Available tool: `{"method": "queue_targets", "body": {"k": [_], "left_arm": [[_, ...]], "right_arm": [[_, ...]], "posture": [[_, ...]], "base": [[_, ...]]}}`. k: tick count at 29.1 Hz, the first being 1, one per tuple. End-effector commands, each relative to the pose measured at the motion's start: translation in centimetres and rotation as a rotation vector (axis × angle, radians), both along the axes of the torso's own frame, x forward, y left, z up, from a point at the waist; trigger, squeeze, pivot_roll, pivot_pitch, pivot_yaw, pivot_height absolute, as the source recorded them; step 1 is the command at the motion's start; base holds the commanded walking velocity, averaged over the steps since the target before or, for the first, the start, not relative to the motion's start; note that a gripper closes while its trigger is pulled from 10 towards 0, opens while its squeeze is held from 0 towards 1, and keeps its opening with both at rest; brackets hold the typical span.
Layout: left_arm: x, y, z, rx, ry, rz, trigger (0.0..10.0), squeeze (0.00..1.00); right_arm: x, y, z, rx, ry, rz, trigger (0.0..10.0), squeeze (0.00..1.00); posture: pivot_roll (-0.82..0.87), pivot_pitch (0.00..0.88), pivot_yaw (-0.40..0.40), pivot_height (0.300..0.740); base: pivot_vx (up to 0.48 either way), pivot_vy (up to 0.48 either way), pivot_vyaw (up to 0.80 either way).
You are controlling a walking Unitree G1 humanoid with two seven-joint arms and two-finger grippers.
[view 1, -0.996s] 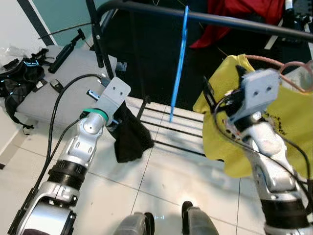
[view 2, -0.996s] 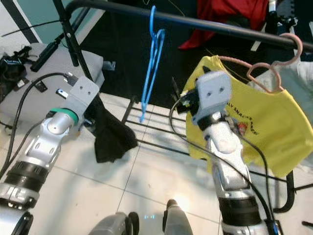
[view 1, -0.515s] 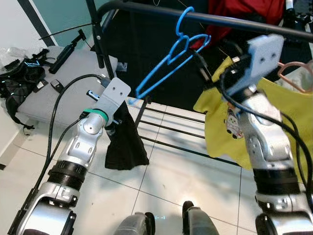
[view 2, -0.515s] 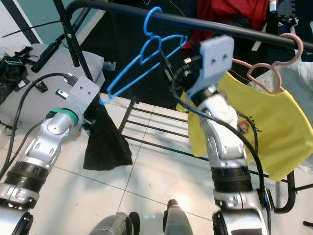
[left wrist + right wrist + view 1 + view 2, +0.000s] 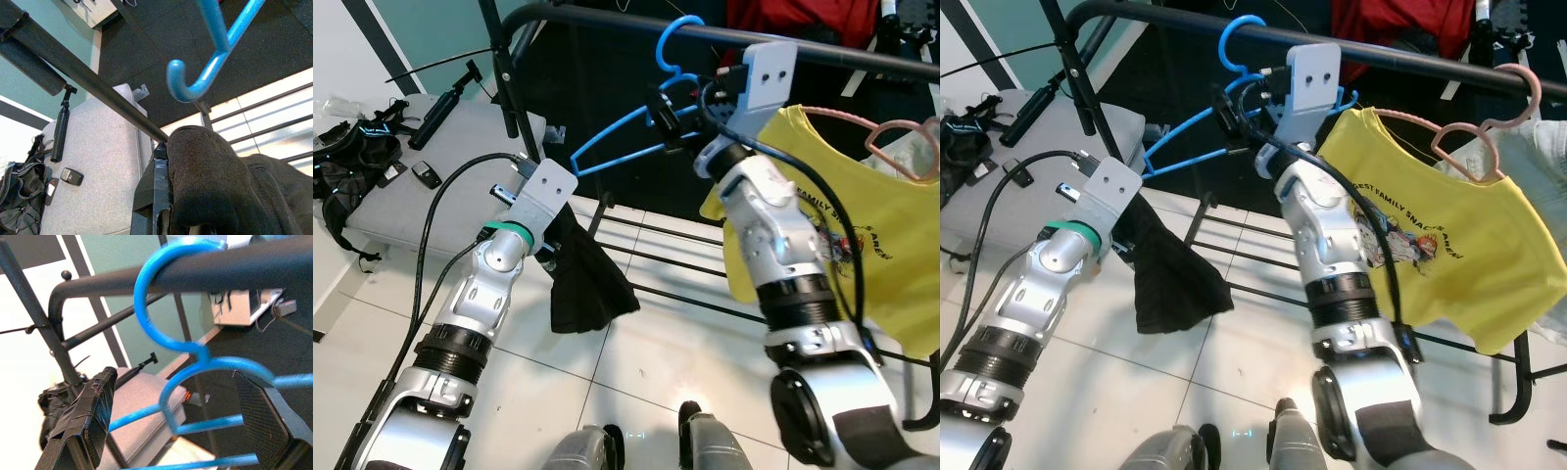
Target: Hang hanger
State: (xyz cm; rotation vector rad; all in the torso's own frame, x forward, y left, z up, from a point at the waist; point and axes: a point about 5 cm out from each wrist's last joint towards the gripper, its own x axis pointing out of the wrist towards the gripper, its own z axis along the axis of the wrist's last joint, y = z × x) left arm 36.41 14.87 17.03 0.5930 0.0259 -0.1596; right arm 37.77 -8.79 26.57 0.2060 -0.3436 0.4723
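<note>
Your right gripper (image 5: 181, 431) sits just below the black rail (image 5: 1410, 47) near its left corner, fingers spread either side of the blue hanger (image 5: 1234, 93) at its neck, not visibly pinching it. The hook is already looped over the rail; the hanger's long axis runs down and away toward your left. The hanger lies directly between the fingers, so any withdrawal should, in my judgement, go straight back along them, clear of the neck. Your left gripper (image 5: 166, 205), lower and well apart, is clamped on a dark cloth (image 5: 587, 284).
</note>
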Motion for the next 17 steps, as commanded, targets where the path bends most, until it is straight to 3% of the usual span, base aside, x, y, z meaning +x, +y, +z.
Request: {"method": "queue_targets", "body": {"k": [1, 6, 10, 17], "left_arm": [[-0.2, 0.2, 0.0, 0.006, -0.015, 0.011, 0.0, 0.0], [-0.2, 0.2, 0.0, 0.005, -0.014, 0.013, 0.0, 0.0], [-0.1, 0.1, -0.1, 0.003, -0.013, 0.014, 0.0, 0.0], [-0.1, 0.0, -0.2, 0.001, -0.012, 0.012, 0.0, 0.0]], "right_arm": [[0.1, 0.7, 0.0, 0.006, 0.007, 0.023, 10.0, 0.0], [0.3, 1.2, -0.1, -0.021, 0.007, 0.016, 10.0, 0.0], [1.6, 1.3, -0.5, -0.099, 0.047, -0.11, 10.0, 0.0], [2.3, 1.0, -0.1, -0.131, 0.059, -0.198, 10.0, 0.0]], "posture": [[-0.06, 0.113, 0.118, 0.74], [-0.06, 0.11, 0.116, 0.74], [-0.06, 0.105, 0.117, 0.74], [-0.07, 0.104, 0.118, 0.74]], "base": [[0.0, 0.0, 0.0], [0.0, 0.0, 0.0], [0.0, 0.0, 0.0], [0.0, 0.0, 0.0]]}}
